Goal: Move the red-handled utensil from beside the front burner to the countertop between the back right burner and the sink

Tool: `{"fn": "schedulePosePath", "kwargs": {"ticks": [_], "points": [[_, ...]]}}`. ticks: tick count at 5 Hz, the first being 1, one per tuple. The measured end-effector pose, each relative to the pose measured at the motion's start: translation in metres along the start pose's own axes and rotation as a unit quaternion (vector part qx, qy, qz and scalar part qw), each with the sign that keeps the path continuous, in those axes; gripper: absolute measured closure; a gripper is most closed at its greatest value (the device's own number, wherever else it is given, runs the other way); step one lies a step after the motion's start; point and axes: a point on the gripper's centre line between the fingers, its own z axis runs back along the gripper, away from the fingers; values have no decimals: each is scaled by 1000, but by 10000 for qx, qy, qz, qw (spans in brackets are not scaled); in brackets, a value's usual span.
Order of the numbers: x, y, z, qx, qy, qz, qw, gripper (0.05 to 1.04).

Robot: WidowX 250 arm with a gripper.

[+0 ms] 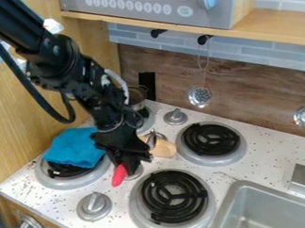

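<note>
The gripper (133, 164) hangs low over the stove top, between the left and front burners. Just below and left of it is a small red object (119, 175), partly hidden behind the gripper; I cannot tell whether it is held. Close on the gripper's right lies a light wooden piece (162, 147) with some metal beside it. A blue cloth (74, 147) is draped over the back of the left burner (48, 179), to the gripper's left. Behind the arm stands a metal pot (137, 94), partly covered.
Coil burners sit at front (174, 199) and right (211, 141). Knobs stand at front left (94, 206) and at the back (175, 117). A grey sink (246, 190) is at lower right. Ladles (200, 96) hang on the back wall, below a shelf (275, 30) with a toy microwave (151, 11).
</note>
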Motion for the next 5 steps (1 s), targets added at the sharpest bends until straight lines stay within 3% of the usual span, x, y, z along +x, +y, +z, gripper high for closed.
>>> {"fn": "schedulePosePath", "kwargs": {"ticks": [1,2,3,5], "points": [[12,-24,8,-85,-295,233,9993,875],[33,-54,4,-45,-502,412,9979,875],[46,-74,-9,66,-583,979,9935,875],[83,-94,-38,116,-404,1320,9904,875]]}}
